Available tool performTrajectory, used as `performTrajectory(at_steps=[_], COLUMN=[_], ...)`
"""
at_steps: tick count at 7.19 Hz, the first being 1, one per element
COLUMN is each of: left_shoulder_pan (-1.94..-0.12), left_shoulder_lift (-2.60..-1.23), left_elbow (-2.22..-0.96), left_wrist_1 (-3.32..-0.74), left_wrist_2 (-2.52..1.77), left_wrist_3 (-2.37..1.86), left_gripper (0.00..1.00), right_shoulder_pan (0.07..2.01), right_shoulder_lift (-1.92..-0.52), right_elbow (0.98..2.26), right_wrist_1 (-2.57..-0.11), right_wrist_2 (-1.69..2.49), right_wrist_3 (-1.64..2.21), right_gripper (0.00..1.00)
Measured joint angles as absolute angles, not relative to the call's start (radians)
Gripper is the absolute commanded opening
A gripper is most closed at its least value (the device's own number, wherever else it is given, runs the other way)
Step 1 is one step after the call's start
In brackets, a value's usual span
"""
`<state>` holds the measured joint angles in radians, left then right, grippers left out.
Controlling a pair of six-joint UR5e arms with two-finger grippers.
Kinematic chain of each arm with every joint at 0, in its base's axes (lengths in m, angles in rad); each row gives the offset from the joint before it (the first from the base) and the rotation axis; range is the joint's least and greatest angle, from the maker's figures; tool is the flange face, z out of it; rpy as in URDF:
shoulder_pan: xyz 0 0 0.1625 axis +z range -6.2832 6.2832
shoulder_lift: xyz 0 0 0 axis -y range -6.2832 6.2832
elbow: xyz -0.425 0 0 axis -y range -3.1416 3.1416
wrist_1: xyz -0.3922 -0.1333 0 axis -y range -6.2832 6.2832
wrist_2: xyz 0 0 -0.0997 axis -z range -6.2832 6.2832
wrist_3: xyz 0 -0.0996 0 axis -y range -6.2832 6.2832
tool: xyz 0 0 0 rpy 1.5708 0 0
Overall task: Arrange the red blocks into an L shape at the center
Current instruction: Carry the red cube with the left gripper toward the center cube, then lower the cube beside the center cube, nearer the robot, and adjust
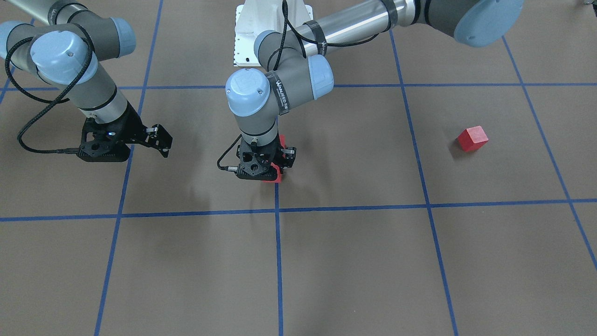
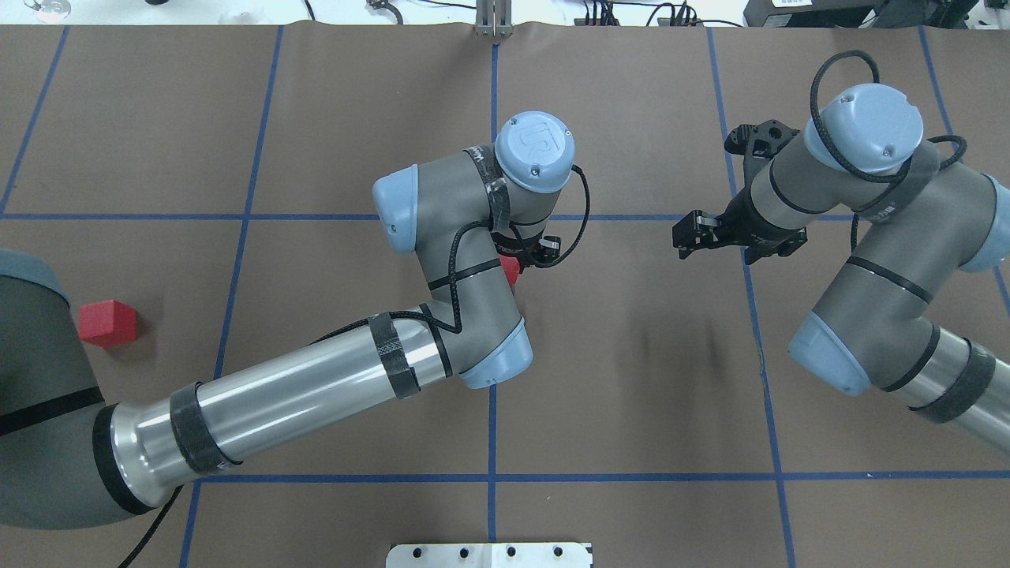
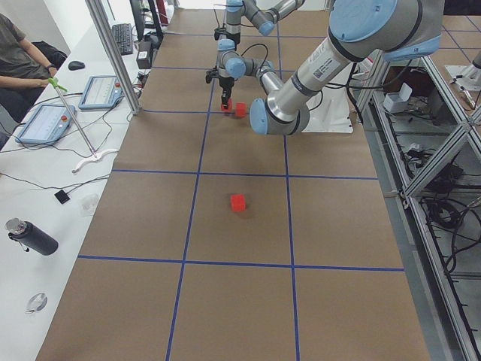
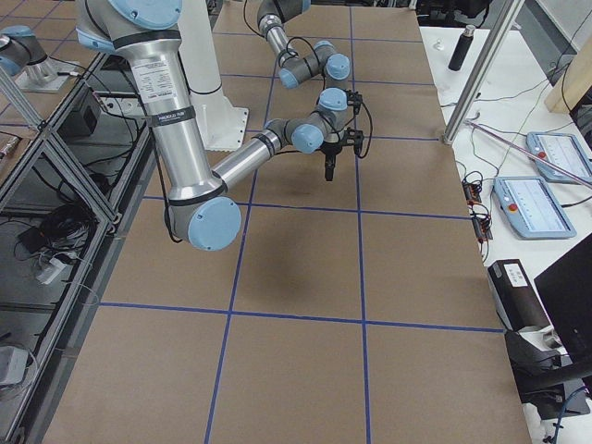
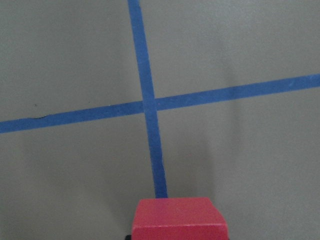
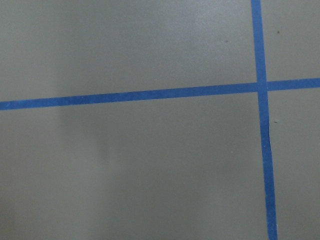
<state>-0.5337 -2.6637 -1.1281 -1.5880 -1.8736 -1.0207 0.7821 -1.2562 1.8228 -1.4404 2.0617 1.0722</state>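
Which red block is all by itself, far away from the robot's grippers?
The red block out on the robot's left side, alone in its own grid square. The other two blocks sit together at the center, by the left gripper.
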Motion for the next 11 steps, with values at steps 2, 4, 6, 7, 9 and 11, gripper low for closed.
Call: performTrajectory(at_steps=[2, 4, 6, 7, 9, 11], left_shoulder_pan=[-0.537, -0.538, -0.538, -0.537, -0.536, -0.535], left_shoulder_lift=[-2.659, -2.652, -2.635, -2.626, -2.614, -2.613], left_elbow=[-1.13, -1.132, -1.141, -1.147, -1.15, -1.15], left_wrist_1=[-1.624, -1.654, -1.661, -1.661, -1.661, -1.661], left_wrist_2=[-1.885, -1.886, -1.885, -1.885, -1.886, -1.887], left_wrist_3=[-1.032, -1.061, -1.075, -1.083, -1.101, -1.106], left_gripper=[0.0, 0.0, 0.0, 0.0, 0.0, 0.0], right_shoulder_pan=[0.781, 0.781, 0.781, 0.781, 0.781, 0.78], right_shoulder_lift=[-1.256, -1.257, -1.257, -1.257, -1.258, -1.258], right_elbow=[1.82, 1.818, 1.816, 1.815, 1.814, 1.813], right_wrist_1=[-1.44, -1.44, -1.44, -1.44, -1.44, -1.44], right_wrist_2=[2.051, 2.05, 2.049, 2.049, 2.049, 2.049], right_wrist_3=[1.072, 1.071, 1.07, 1.069, 1.069, 1.069], right_gripper=[1.0, 1.0, 1.0, 1.0, 1.0, 1.0])
